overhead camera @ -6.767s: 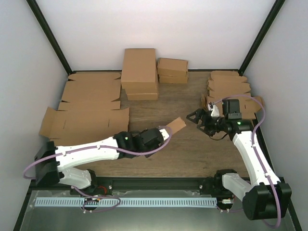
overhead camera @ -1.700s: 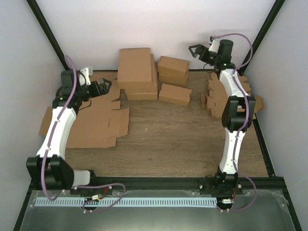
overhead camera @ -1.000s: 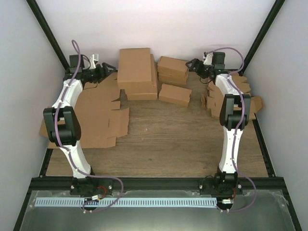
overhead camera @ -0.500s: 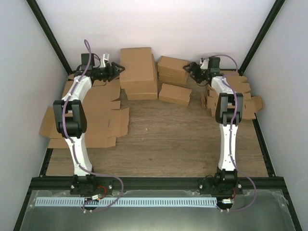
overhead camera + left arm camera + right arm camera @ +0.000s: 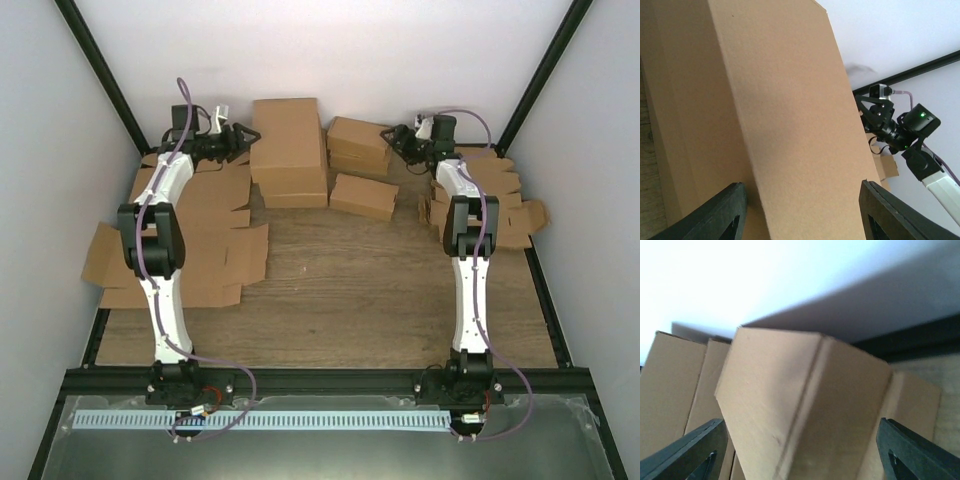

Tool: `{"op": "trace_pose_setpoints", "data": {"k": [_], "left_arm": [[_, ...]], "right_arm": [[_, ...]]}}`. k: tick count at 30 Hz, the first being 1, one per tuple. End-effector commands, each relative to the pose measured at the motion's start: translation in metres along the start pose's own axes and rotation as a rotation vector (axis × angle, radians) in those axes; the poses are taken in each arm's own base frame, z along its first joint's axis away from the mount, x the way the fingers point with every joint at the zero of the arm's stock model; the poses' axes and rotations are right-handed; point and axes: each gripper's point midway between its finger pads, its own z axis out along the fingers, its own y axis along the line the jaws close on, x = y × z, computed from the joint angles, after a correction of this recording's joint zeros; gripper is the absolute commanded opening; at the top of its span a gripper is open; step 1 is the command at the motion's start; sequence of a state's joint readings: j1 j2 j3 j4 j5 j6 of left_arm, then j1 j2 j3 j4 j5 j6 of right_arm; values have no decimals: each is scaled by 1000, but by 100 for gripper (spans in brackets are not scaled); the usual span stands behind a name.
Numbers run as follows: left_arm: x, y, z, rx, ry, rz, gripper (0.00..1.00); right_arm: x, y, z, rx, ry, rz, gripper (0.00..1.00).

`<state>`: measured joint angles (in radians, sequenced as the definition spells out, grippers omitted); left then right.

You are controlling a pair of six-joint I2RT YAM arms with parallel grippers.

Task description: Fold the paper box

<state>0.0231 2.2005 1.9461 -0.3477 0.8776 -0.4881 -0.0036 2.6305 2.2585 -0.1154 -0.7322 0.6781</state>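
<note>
There lay the small, shallow brown cardboard paper box (image 5: 363, 196), closed up on the wooden table (image 5: 340, 290), just before the stack of similar small boxes (image 5: 358, 145). Light, thin card by my reckoning: easily dented, best pinched across its narrow sides. The left gripper (image 5: 248, 133) stood partly open beside the large brown folded carton (image 5: 288, 150), and the right gripper (image 5: 392, 138) was spread wide and empty too. Seconds earlier, the left one had carried that box mid-table.
</note>
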Motion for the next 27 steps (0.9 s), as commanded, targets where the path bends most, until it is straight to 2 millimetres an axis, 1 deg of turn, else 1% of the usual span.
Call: {"op": "trace_pose_setpoints", "data": {"k": [1,7,10,12,16,18,19,21,22,24,26,27], "left_arm": [[-2,1,9,16,14,3,64],[-8,-2,6,3,11,26,65],[-10,-5,-2,-22,6,44,71],[-13,-11,-12,-51,-5,69,76],[-21,-25,-39,-114,-42,116,87],[-21,-36,-52,-141,-61,140,90],[-19,-40,-58,-154,-67,147,91],[-12,-51,-70,-160,-76,158,93],[-9,-63,-80,-160,-91,173,95],[3,-74,-93,-167,-104,185,98],[18,-82,-104,-173,-116,193,100],[25,-84,-108,-182,-118,193,100]], "right_arm": [[-26,23,5,-76,-63,-99,84],[-29,33,6,-140,-72,-118,85],[-31,42,3,-151,-68,-148,87],[-36,48,-4,-124,-75,-184,91],[-46,72,-27,-64,-93,-271,98],[-42,82,-40,-43,-81,-316,99],[-49,109,-60,-50,-99,-370,100],[-34,125,-78,-61,-70,-450,100],[-18,123,-84,-62,-36,-474,100],[3,133,-103,-70,-2,-569,100],[25,138,-120,-69,31,-679,100],[35,135,-127,-55,46,-714,100]]}}
